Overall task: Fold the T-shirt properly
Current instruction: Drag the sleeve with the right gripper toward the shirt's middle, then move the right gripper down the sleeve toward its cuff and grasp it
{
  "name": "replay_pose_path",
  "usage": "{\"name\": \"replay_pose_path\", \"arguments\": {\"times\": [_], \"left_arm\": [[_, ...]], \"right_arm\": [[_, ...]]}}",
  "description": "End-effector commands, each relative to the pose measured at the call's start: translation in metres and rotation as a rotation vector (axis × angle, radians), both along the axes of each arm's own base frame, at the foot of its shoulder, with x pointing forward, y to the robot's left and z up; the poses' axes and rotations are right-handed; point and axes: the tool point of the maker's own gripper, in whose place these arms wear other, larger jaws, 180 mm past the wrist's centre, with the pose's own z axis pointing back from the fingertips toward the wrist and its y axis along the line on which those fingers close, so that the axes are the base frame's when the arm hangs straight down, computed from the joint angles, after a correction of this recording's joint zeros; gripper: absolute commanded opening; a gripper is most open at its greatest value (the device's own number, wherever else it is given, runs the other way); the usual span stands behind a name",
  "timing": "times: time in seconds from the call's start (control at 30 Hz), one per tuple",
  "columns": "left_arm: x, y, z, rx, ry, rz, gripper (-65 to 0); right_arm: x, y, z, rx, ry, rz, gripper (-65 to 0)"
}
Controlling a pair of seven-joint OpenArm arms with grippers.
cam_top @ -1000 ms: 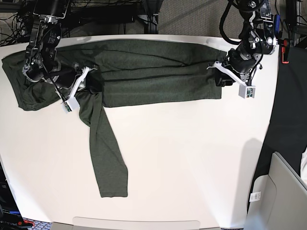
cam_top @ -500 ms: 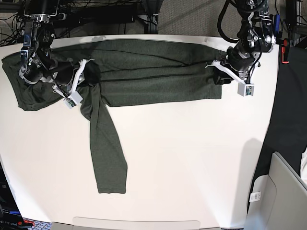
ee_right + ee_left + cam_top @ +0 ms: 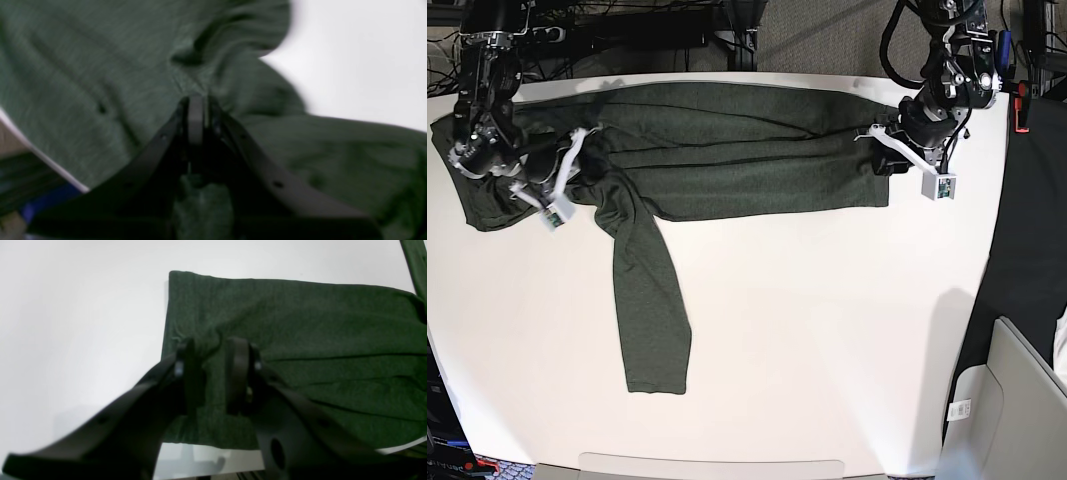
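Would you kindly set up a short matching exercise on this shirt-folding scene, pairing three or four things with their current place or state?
Column one:
1. left claw
2. right claw
3. loose sleeve
4. table

Column two:
A. white, bare across the middle
B. shut on bunched fabric of the T-shirt
C. pads apart, above the cloth near the shirt's edge
D. trailing toward the table's near edge

Pairs: 1-C, 2-B, 3-D, 4-A
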Motion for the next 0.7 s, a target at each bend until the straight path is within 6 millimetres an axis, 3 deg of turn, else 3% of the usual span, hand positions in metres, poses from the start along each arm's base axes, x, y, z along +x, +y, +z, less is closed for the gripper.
{"name": "replay_pose_path", "arguments": {"times": [0.0,0.13,0.33,0.47,0.67], "left_arm": [[0.006,0.0,0.011,0.003,-0.044,-0.005,-49.5],[0.006,0.0,0.011,0.002,-0.044,-0.006,-49.5],[0.006,0.0,0.011,0.002,-0.044,-0.006,-49.5],[0.006,0.0,0.011,0.002,-0.044,-0.006,-49.5],[0.006,0.002,0.011,0.004,-0.045,-0.001,-49.5]], "right_arm": [[0.018,-0.001,0.018,0.03,-0.074,-0.015,-64.3],[0.041,-0.01,0.019,0.079,-0.092,-0.087,-64.3],[0.086,-0.007,0.017,0.151,-0.129,-0.194,-63.6],[0.107,-0.002,0.019,0.193,-0.117,-0.236,-53.0],[0.108,0.002,0.018,0.209,-0.118,-0.238,-41.1]]}}
